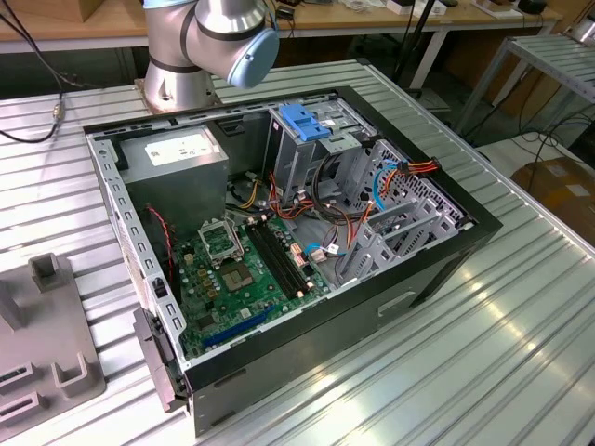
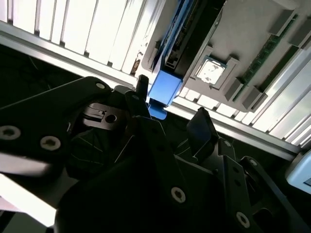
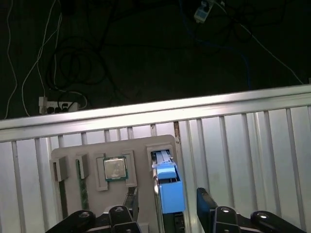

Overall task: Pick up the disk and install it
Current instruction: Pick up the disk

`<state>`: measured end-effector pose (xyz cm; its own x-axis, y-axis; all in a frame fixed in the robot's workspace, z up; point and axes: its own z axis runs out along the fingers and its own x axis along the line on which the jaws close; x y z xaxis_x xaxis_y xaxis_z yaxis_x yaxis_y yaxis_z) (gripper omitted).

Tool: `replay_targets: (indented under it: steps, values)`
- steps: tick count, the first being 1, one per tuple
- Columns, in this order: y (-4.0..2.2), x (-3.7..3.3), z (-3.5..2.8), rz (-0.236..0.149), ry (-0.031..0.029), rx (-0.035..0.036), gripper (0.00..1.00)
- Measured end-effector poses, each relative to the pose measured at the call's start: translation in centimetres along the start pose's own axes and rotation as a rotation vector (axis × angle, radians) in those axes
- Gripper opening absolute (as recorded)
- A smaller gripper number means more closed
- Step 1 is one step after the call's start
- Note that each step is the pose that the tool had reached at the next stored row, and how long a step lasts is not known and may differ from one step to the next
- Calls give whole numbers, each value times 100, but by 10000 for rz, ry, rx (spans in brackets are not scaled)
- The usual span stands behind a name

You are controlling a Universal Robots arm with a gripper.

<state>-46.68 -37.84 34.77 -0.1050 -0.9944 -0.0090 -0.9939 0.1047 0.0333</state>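
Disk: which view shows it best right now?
First wrist view: the disk stands on edge in a slot of the grey holder, blue caddy end toward the camera, framed by the fingers of the open gripper. Second wrist view gives a close, oblique look at its blue end. Exterior view covers the open computer case.

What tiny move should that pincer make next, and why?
Probably close the pincer gently. It is open and straddles the blue end of the disk, a gap on each side; the disk stands on edge in the grey holder, not yet gripped.
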Motion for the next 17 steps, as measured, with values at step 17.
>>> replay_targets:
  steps: [17]
  values:
    - [48,-34,259,-419,80,332,59]
